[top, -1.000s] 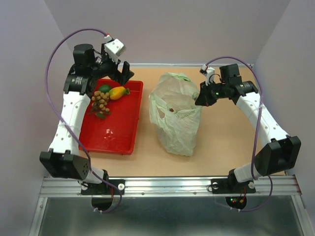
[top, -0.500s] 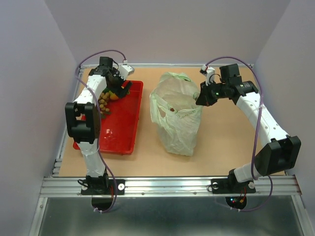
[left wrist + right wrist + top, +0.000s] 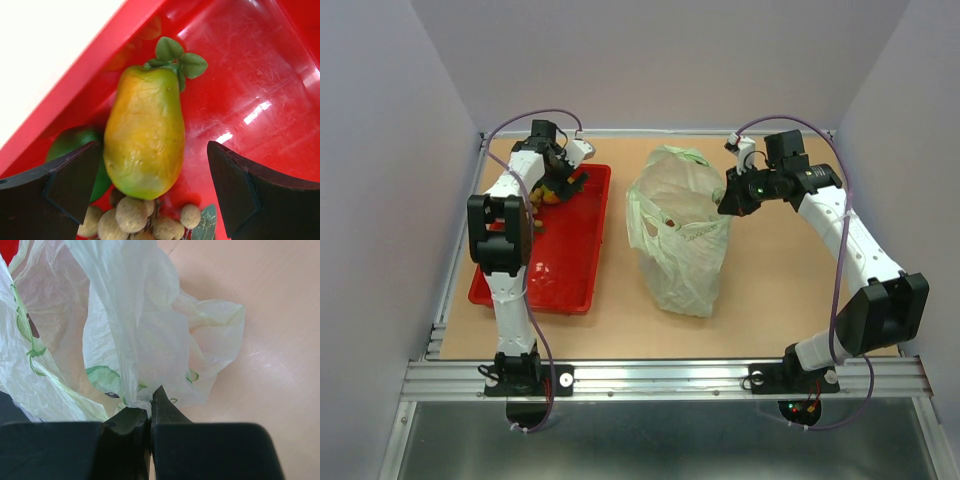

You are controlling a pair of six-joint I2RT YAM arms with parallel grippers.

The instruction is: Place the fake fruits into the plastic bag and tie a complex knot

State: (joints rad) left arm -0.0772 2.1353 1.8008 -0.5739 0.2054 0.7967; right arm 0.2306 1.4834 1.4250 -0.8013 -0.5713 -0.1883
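Rectangular red plastic tray point(image 3: 250, 65): glossy uniform red, white glare streaks.
Pear-shaped plastic fruit point(image 3: 145, 135): yellow-orange along one flank, grading to green on the other flank and at the stem end. Stem leaves mid-green.
Round plastic fruit point(image 3: 72, 140): dark green.
Bunch of small plastic balls point(image 3: 132, 215): dull tan-brown, with one dark green leaf.
Thin translucent plastic bag point(image 3: 130, 320): pale green-white film with darker green printed curves and dark brown marks.
Flat wooden desk point(image 3: 270, 315): light tan, unpatterned.
Left pincer point(image 3: 153, 145), right pincer point(image 3: 150, 407): black.
Right arm point(image 3: 855, 245): white shell, black joints.
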